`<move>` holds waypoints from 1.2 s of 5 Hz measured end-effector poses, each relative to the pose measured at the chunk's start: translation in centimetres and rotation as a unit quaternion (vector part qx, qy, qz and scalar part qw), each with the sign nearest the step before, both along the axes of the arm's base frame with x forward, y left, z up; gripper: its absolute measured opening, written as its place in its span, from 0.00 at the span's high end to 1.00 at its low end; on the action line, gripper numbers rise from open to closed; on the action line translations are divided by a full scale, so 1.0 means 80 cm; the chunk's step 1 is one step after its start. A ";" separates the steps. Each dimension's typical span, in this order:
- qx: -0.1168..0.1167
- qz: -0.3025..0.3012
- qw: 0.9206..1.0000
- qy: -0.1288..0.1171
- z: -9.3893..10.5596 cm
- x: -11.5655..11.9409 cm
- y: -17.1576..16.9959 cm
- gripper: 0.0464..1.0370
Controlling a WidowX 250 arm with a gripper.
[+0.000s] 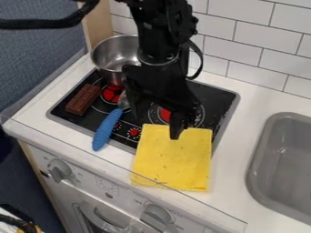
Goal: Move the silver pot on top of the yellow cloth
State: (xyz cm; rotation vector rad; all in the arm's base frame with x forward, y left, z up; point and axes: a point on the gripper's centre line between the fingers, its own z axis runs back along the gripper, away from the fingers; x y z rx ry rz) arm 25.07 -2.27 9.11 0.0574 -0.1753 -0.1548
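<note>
Jaws apart, fairly wide as far as black on black shows, one gripper (157, 119) hangs over one stove (217, 98) and one yellow cloth (173, 164). One silver pot (110, 59) stands at the stove's far corner, behind one chocolate bar (83, 99) and one blue-handled utensil (107, 128).

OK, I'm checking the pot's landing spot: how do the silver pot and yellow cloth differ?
The silver pot is deep and hollow; the yellow cloth lies flat. The pot is shiny, the cloth matte with dark specks. The pot stands at the back, the cloth at the front, overlapping the stovetop's edge.
</note>
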 end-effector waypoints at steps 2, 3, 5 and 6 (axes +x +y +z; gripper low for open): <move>-0.011 0.040 0.999 0.015 -0.008 0.032 0.029 0.04; -0.016 0.080 0.997 0.002 0.001 0.078 0.066 0.04; -0.007 0.105 0.994 -0.015 0.004 0.162 0.121 0.04; -0.018 0.112 0.993 0.007 -0.029 0.168 0.129 0.04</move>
